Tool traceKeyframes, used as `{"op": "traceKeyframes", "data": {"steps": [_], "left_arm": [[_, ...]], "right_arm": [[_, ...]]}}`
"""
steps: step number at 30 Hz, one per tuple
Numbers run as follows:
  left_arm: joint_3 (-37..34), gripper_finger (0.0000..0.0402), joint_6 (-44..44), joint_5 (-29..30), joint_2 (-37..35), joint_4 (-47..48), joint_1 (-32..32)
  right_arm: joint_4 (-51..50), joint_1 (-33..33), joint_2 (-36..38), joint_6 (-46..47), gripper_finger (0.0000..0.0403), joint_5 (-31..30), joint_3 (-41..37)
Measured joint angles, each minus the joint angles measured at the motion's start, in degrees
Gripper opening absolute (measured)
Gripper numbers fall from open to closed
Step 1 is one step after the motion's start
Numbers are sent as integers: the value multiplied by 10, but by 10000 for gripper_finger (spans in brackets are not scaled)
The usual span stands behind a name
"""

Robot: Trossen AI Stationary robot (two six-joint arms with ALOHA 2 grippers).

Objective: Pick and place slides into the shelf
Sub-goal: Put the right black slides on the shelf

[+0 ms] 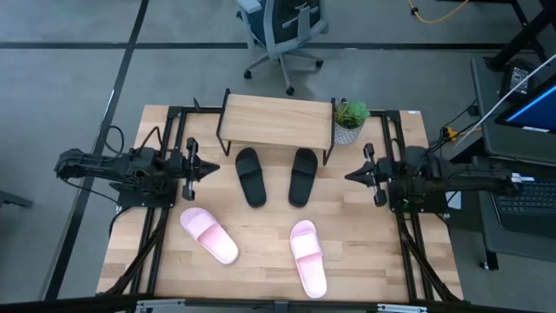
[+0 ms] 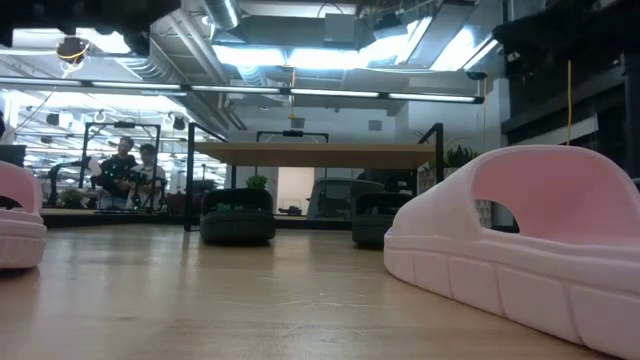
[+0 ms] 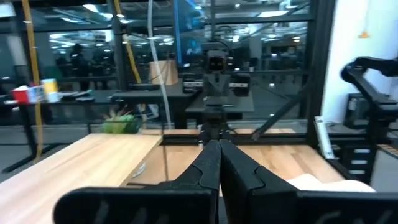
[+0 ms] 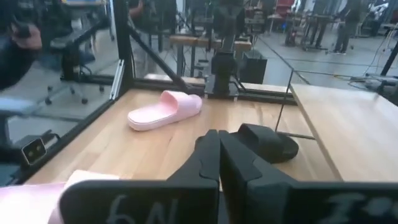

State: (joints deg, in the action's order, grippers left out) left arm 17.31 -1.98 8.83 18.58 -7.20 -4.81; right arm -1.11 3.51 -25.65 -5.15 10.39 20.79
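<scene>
The shelf (image 1: 274, 117) stands on thin black legs at the table's far side. Two black slides (image 1: 251, 176) (image 1: 302, 176) lie sole-down just in front of it, toes toward it. Two pink slides (image 1: 208, 235) (image 1: 307, 257) lie sole-down nearer the near edge; one fills the low view's right side (image 2: 530, 250). My left gripper (image 1: 208, 170) hovers at the left, shut, pointing at the black slides. My right gripper (image 1: 352, 176) hovers at the right, shut, facing it. In the right wrist view a pink slide (image 4: 165, 110) and a black slide (image 4: 267, 142) lie ahead.
A small potted plant (image 1: 349, 122) stands at the shelf's right end. Black frame rails (image 1: 165, 156) run along the table's left and right sides under the arms. Bare wood (image 1: 261, 226) lies between the two pink slides. People sit in the room beyond (image 2: 130, 170).
</scene>
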Motion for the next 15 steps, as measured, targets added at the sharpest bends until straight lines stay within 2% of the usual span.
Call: {"op": "traceKeyframes", "data": {"steps": [5, 9, 15], "left_arm": [[15, 0, -2, -6, 27, 30, 0], [15, 0, -11, 11, 48, 30, 0], [16, 0, 27, 15, 87, 26, -4]], "right_arm": [[-30, -9, -64, -2, 1, 2, 41], [-9, -49, -99, -10, 1, 1, 46], [51, -125, -133, -10, 1, -79, 47]]}}
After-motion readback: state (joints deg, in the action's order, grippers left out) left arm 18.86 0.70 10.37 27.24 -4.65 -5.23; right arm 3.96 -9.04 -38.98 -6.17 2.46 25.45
